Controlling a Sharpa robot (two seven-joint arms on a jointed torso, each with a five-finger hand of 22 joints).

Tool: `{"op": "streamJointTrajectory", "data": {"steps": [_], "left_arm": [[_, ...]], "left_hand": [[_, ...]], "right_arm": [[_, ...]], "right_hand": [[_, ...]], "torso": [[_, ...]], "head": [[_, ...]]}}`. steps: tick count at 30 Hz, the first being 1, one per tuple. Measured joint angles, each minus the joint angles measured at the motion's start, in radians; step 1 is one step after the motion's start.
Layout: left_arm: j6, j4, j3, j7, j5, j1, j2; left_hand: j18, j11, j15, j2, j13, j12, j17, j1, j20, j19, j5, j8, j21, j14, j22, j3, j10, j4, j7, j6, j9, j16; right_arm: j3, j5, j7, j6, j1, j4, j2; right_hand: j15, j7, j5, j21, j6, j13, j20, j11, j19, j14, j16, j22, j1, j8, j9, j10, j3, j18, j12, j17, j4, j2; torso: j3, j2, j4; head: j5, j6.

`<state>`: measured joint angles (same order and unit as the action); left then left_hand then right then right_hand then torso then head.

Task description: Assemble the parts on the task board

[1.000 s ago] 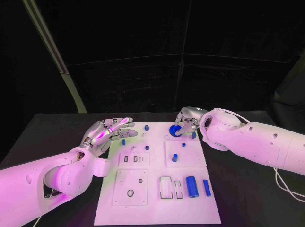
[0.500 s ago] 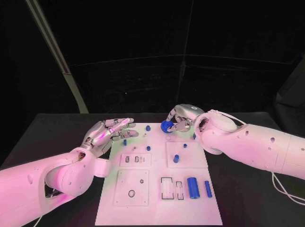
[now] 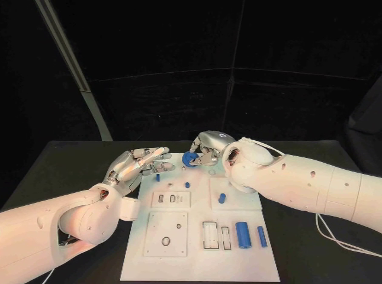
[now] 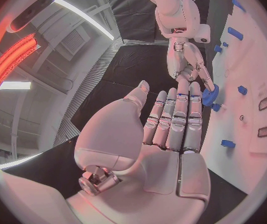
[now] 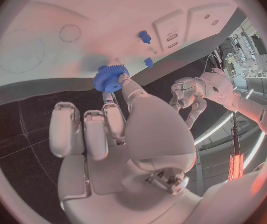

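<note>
Right robot hand (image 3: 209, 149) pinches blue gear (image 3: 190, 158) at fingertips, above far end of board (image 3: 199, 260). Left robot hand (image 3: 138, 164) part open, empty, just beside gear, fingers pointing toward it.

A matt black desk (image 3: 63, 165) carries a smooth, matt white task board (image 3: 199, 260). The blue gear (image 5: 111, 78) and blue parts (image 3: 241, 234) look like smooth plastic. Each robot hand (image 3: 138, 165) has silvery metallic fingers; the arms (image 3: 310, 186) are glossy white plastic.
</note>
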<state>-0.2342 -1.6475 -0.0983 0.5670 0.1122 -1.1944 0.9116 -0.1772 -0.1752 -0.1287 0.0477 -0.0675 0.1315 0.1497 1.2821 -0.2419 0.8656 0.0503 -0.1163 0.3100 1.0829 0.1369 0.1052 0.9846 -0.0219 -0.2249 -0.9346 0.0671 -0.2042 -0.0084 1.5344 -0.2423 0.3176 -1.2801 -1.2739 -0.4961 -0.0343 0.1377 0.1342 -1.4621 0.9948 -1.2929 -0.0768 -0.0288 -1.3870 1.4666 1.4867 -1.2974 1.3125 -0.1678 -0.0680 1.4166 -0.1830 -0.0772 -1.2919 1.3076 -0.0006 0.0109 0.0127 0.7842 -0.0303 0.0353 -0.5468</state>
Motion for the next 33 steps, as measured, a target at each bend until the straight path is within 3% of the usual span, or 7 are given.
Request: {"op": "streamJointTrajectory", "data": {"steps": [11,21,28,33], "left_arm": [[0.000,0.000,0.000,0.000,0.000,0.000,-0.001],[0.001,0.001,0.000,0.000,0.000,0.000,-0.002],[0.001,0.001,0.000,-0.001,0.000,0.000,-0.002],[0.001,0.001,0.000,-0.001,0.000,0.000,-0.002]], "left_hand": [[0.000,0.000,0.000,0.000,0.000,0.000,0.001,0.000,0.000,0.000,0.000,0.000,0.000,0.000,0.000,0.000,0.007,0.000,0.004,-0.004,0.000,0.000],[0.000,0.000,0.000,0.000,0.000,0.000,0.001,0.000,0.000,0.000,0.000,0.000,0.000,0.000,0.000,0.000,0.007,0.000,0.004,-0.004,0.000,0.000],[0.000,0.000,0.000,0.000,0.000,0.000,0.001,0.000,0.000,0.000,0.000,0.000,0.000,0.000,-0.001,0.000,0.007,0.000,0.004,-0.004,0.000,0.000],[0.000,0.000,0.000,0.000,0.000,0.000,0.001,0.000,0.000,0.000,0.000,0.000,0.000,0.000,-0.001,0.000,0.007,0.000,0.004,-0.004,0.000,0.000]], "right_arm": [[-0.005,0.014,-0.005,-0.037,0.011,0.049,0.057],[-0.005,0.026,-0.007,-0.050,0.014,0.053,0.075],[-0.008,0.030,-0.010,-0.058,0.018,0.055,0.078],[-0.008,0.032,-0.014,-0.065,0.018,0.058,0.079]], "right_hand": [[0.000,0.000,0.000,0.000,0.000,0.001,0.000,-0.004,0.000,0.000,0.000,-0.001,-0.009,0.010,0.000,-0.004,-0.013,0.000,0.006,0.000,0.006,-0.009],[0.000,0.003,0.000,0.000,0.004,0.008,0.000,-0.007,0.000,0.000,0.000,-0.001,-0.019,0.021,0.000,-0.007,-0.017,0.000,0.015,0.000,0.004,-0.019],[0.003,0.000,0.006,0.000,0.020,0.030,-0.004,-0.020,-0.003,-0.002,0.000,0.000,-0.043,0.043,0.000,-0.020,-0.022,0.000,0.047,0.000,0.008,-0.043],[0.008,0.006,-0.007,0.000,-0.009,0.055,-0.011,-0.026,0.004,0.000,0.000,0.005,-0.061,0.065,-0.002,-0.034,-0.010,0.000,0.078,0.000,0.024,-0.061]], "torso": [[-0.0010,0.000,0.0021],[-0.0011,-0.001,0.0029],[-0.0010,-0.001,0.0035],[-0.0008,-0.001,0.0037]], "head": [[-0.004,-0.002],[-0.006,-0.007],[-0.007,-0.009],[-0.007,-0.009]]}}
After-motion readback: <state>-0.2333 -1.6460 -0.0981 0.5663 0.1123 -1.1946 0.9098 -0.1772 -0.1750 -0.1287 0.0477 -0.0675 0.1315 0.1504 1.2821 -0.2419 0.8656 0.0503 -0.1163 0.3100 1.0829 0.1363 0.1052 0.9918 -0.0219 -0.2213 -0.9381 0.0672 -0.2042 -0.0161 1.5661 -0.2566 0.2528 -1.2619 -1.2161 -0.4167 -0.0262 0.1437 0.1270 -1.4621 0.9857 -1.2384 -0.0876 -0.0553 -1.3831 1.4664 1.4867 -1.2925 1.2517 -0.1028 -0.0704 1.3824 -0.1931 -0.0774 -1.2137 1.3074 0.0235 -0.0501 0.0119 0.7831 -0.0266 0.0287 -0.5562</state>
